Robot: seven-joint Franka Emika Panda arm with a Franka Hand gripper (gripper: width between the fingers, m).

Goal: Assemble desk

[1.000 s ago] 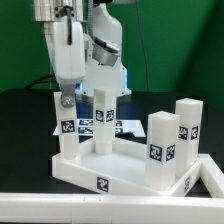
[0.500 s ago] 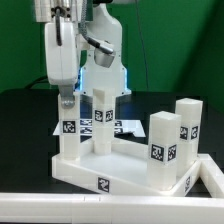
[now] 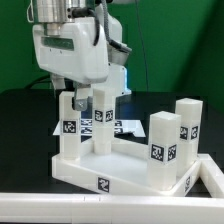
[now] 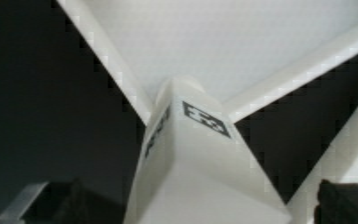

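the wide white plastic rimmed desk top (image 3: pixel 120 168) is lying upside down on the black counter (image 3: pixel 20 130), four square white block legs standing in its corners. the jaws are hanging spread apart, gripping nothing, over the far leg (image 3: pixel 68 125); little seems left.

Robotics lab test bench: a big glossy white robot arm (image 3: pixel 75 50) over a black surface (image 3: pixel 25 135), green backdrop (image 3: pixel 175 45) behind, a flat marker board (image 3: pixel 125 126) of printed tags, and white tagged model parts (image 3: pixel 165 150).
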